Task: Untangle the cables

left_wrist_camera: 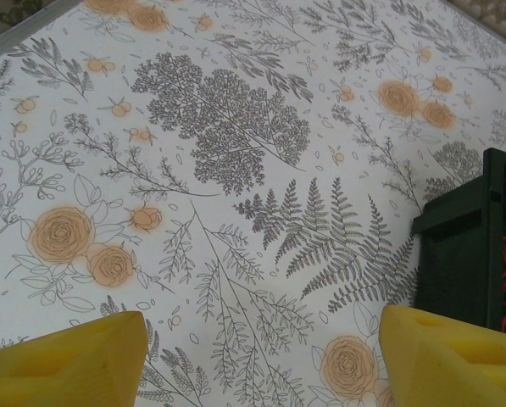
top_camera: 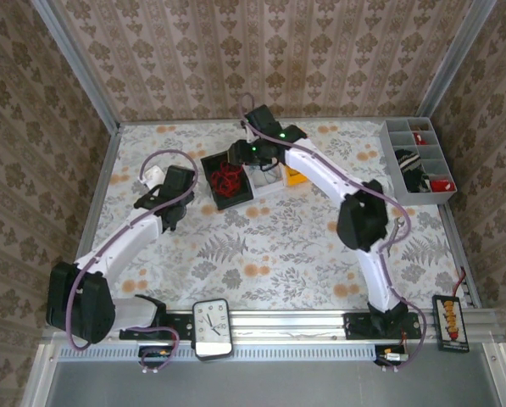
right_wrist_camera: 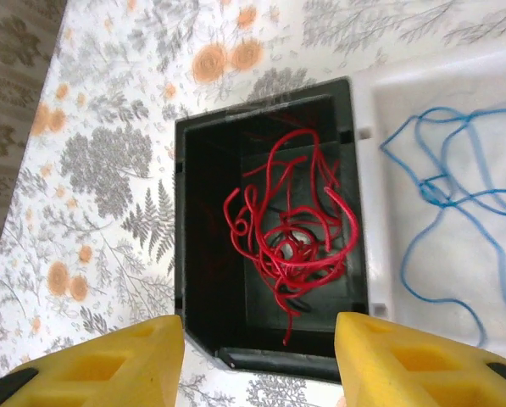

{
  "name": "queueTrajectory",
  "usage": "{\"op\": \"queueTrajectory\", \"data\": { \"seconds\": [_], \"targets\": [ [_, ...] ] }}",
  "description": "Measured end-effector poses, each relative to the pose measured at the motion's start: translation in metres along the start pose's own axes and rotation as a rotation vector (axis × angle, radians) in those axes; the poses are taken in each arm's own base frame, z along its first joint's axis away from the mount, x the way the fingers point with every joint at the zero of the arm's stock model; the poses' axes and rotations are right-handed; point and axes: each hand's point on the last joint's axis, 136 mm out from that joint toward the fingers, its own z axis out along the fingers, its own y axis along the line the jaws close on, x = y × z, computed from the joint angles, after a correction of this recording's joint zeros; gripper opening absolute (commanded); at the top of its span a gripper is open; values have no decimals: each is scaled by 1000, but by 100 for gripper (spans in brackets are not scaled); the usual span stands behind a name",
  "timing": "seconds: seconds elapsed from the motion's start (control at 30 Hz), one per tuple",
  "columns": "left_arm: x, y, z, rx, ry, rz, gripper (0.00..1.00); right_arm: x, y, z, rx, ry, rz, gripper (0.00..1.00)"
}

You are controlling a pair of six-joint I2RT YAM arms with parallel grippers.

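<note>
A tangled red cable (right_wrist_camera: 295, 237) lies loose inside a black bin (right_wrist_camera: 202, 254). Right beside it, a thin blue cable (right_wrist_camera: 447, 195) sprawls in a white bin (right_wrist_camera: 380, 85). My right gripper (right_wrist_camera: 261, 365) hovers over the black bin's near edge, open, with nothing between its yellow fingers (right_wrist_camera: 108, 365). From above, that gripper (top_camera: 240, 154) sits at the far side of the black bin (top_camera: 208, 161), with the red cable (top_camera: 228, 180) inside. My left gripper (left_wrist_camera: 261, 365) is open above the bare tablecloth, just left of the black bin (left_wrist_camera: 464, 246); from above the left gripper (top_camera: 172, 193) is seen beside the bin.
A grey compartment tray (top_camera: 390, 140) holding small items stands at the back right. A yellow object (top_camera: 293, 179) lies behind the right arm. A timer (top_camera: 212, 327) and a black device (top_camera: 450, 322) sit at the near rail. Metal frame edges bound the flowered table.
</note>
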Motion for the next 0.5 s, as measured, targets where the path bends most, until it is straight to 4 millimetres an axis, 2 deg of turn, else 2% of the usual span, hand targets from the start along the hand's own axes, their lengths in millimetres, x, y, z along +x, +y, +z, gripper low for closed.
{"op": "queueTrajectory", "data": {
  "seconds": [0.1, 0.13, 0.2, 0.27, 0.37, 0.43, 0.47, 0.5],
  "targets": [
    [-1, 2, 2, -6, 0, 1, 73, -2, -16, -47, 23, -97, 21, 53],
    [-3, 3, 3, -9, -3, 0, 73, -2, -32, -67, 44, -142, 52, 54],
    [-6, 11, 5, -25, -7, 2, 74, 0, -74, -100, 103, -213, 121, 55],
    [-11, 26, 6, -54, -15, 2, 74, 7, -137, -133, 219, -297, 208, 56],
    [-21, 61, 7, -125, -28, -3, 75, 37, -222, -169, 427, -356, 314, 59],
    [-29, 86, 7, -176, -42, -4, 76, 65, -258, -185, 541, -364, 336, 61],
    [-31, 99, 7, -204, -49, 3, 80, 80, -272, -191, 591, -363, 330, 63],
    [-32, 109, 7, -228, -53, 5, 96, 90, -279, -195, 623, -363, 316, 64]
  ]
}}
